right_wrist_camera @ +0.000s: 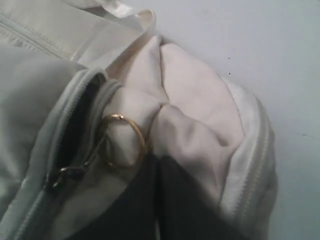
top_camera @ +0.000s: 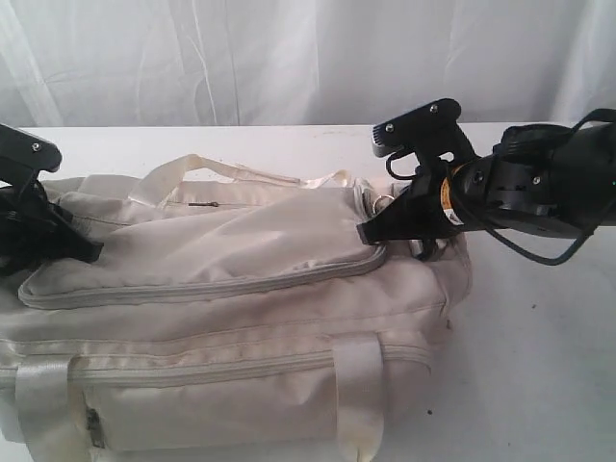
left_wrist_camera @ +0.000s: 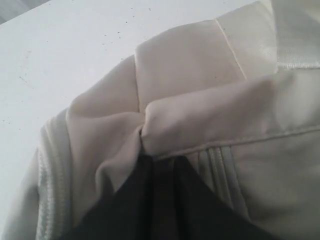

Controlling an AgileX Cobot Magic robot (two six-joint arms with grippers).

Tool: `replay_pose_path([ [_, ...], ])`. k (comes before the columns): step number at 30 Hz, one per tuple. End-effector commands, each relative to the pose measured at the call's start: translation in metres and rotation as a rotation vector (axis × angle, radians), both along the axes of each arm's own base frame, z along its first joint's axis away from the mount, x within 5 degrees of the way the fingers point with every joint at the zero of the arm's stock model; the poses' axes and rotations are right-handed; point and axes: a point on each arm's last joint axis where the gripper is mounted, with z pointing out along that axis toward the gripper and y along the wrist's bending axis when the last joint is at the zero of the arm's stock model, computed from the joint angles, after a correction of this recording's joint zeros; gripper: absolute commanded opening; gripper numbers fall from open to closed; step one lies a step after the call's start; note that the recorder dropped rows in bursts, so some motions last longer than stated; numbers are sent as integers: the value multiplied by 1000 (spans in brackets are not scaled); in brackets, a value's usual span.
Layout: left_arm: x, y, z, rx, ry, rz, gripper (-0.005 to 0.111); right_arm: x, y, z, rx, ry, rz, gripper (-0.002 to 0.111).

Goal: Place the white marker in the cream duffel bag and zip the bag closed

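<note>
Slippage worries me: my left gripper (left_wrist_camera: 159, 159) and right gripper (right_wrist_camera: 157, 159) each clamp only a thin fabric fold at opposite ends of the cream duffel bag (top_camera: 241, 289) on the tabletop (top_camera: 539, 366). Losing either would slacken the part-open zipper (right_wrist_camera: 67, 117). Nowhere do I see the white marker.

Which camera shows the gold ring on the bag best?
The right wrist view: the gold ring sits close beside the zipper. The exterior view shows it tiny at the end of the cream duffel bag; the left wrist view misses it.
</note>
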Motion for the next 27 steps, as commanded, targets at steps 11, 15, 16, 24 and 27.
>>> replay_pose_path([
  [11, -6, 1, 41, -73, -129, 8, 22, 7, -14, 22, 157, -115, 60, 0],
  [15, -16, -1, 77, -111, -223, 0, 22, -2, -10, 54, 248, -222, 127, 0],
  [16, -24, -2, 90, -111, -246, -10, 22, -7, -13, 66, 252, -255, 123, 0],
  [24, -70, -4, 129, -170, -316, -16, 22, -63, -32, 122, 325, -434, 145, 0],
  [27, -85, -4, 127, -176, -327, -14, 22, -84, -40, 120, 340, -440, 137, 0],
])
